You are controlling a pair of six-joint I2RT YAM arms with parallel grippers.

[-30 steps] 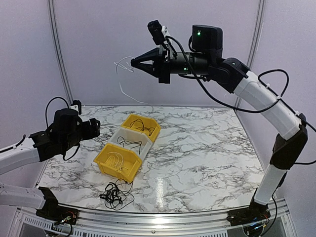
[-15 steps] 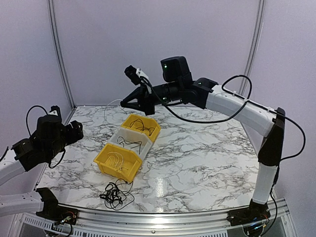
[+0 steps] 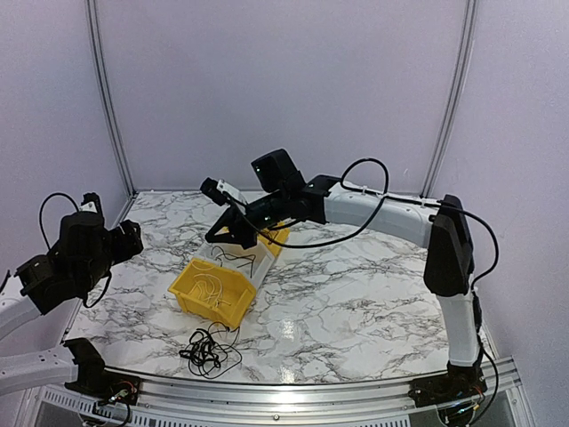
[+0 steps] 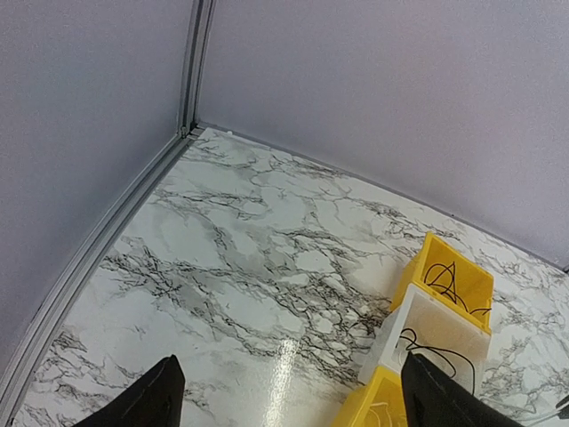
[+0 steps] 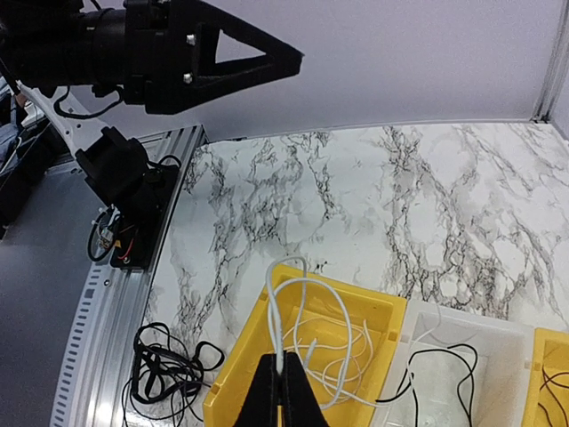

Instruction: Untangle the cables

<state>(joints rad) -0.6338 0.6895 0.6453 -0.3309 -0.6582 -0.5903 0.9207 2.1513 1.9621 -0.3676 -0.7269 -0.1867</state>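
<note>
**A:** So, where were the cables (image 3: 209, 351)?

**B:** Most sat in a loose black tangle on the marble surface (image 3: 382, 285), close to its near edge and toward the left corner. That put them just in front of the near yellow bin (image 3: 209, 307). Others lay in the row of three bins: white ones in that yellow bin, a black one in the white bin (image 5: 462, 325), and another black one in the far yellow bin (image 4: 411, 283).

**A:** And the right jaws?

**B:** They were pressed together on a white cable (image 5: 307, 294) above the near yellow bin. Its loop ran out beyond the tips and curved back down into that bin.

**A:** The left jaws?

**B:** Spread wide apart with nothing between them, raised near the left edge of the surface, well apart from the tangle.
</note>
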